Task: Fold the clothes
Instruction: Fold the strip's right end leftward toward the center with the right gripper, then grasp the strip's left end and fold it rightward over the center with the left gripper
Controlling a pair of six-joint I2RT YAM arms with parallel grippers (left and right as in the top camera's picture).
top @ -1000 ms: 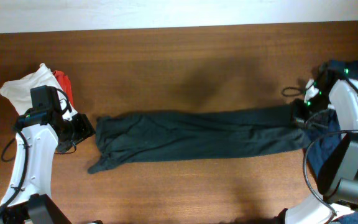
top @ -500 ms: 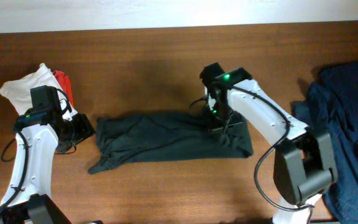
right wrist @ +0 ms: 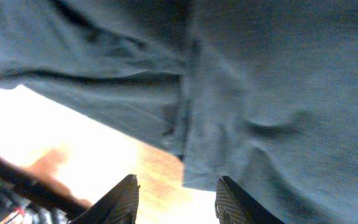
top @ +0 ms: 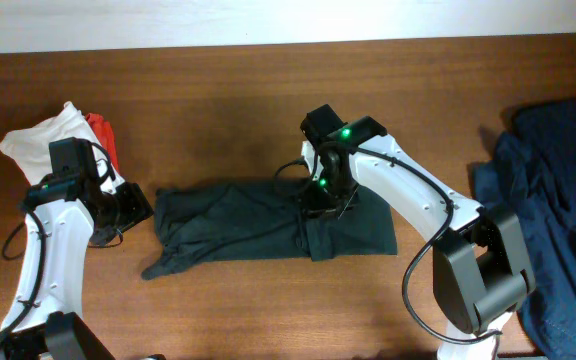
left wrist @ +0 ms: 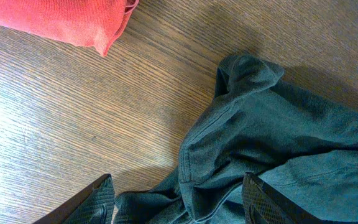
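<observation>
Dark green garment, folded over at one end, in the middle of the wooden table.

The dark green garment lies lengthwise at the table's centre, its right end doubled back over itself. A heap of blue cloth covers the right edge, and a white cloth and a red cloth sit at far left. The right gripper hangs over the folded end, fingers spread and holding nothing. The left gripper is at the garment's left end, its fingers wide apart above the crumpled fabric.
</observation>
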